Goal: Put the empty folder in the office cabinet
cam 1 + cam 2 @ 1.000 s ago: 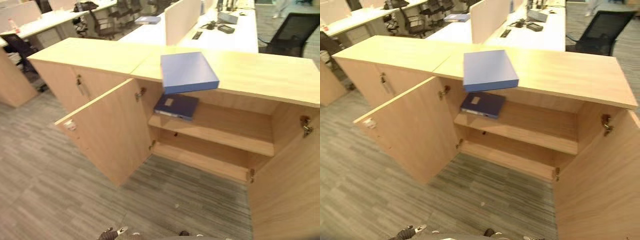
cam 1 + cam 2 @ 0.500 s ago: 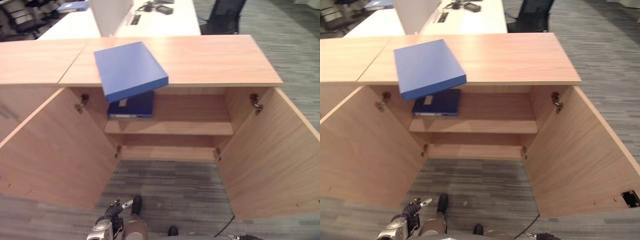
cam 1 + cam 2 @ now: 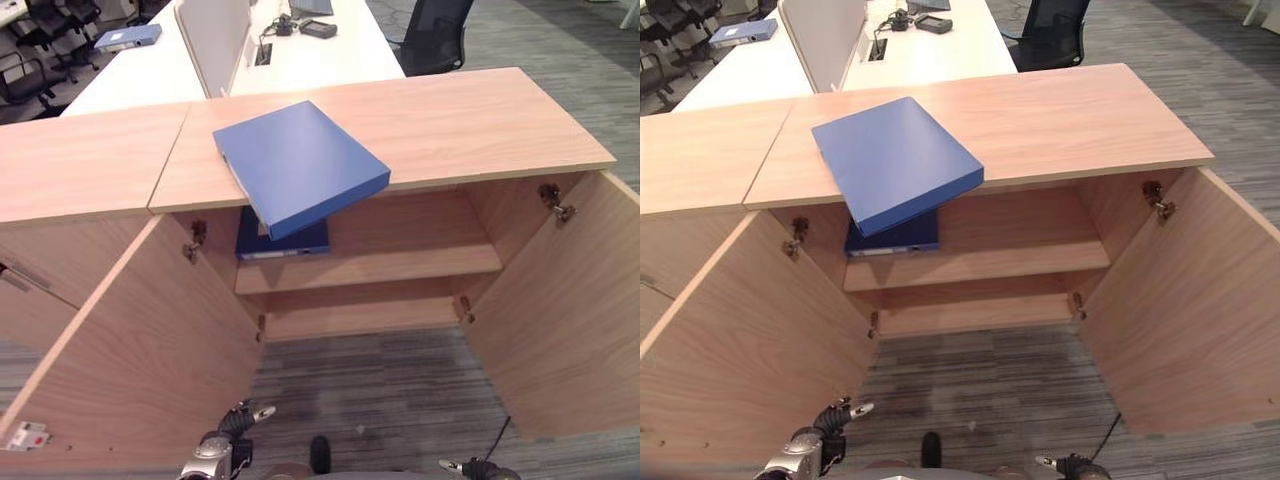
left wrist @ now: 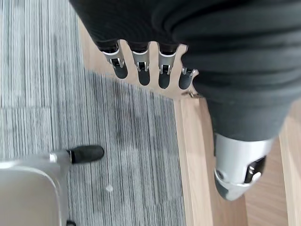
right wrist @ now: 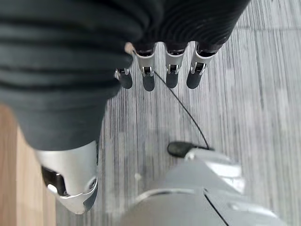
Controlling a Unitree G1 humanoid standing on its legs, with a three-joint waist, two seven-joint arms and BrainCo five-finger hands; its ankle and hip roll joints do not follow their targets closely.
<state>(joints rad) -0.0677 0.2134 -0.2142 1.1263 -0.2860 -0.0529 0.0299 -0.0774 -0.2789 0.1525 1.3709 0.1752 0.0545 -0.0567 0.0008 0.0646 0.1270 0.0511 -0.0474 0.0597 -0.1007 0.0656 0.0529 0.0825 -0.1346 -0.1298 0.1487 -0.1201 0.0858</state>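
Note:
A light blue folder (image 3: 300, 165) lies tipped forward on top of the wooden cabinet (image 3: 480, 120), turned askew, with one corner hanging over the front edge. Under it, a darker blue folder (image 3: 290, 240) lies at the left end of the upper shelf (image 3: 400, 262). Both cabinet doors stand wide open. My left hand (image 3: 225, 452) hangs low by the left door, fingers (image 4: 141, 66) straight and holding nothing. At the bottom edge, my right hand (image 3: 1065, 465) also hangs low, its fingers (image 5: 148, 75) straight over the carpet.
The left door (image 3: 130, 340) and the right door (image 3: 580, 300) jut out toward me on either side. A second cabinet (image 3: 80, 160) adjoins on the left. White desks with a divider (image 3: 215, 40), a black chair (image 3: 435, 35) and another blue folder (image 3: 127, 37) stand behind. The upper shelf has free room on the right.
The camera has swung, so the cabinet now shows nearly front-on. The light blue folder keeps its place on the cabinet top. Both hands stay low and hold nothing.

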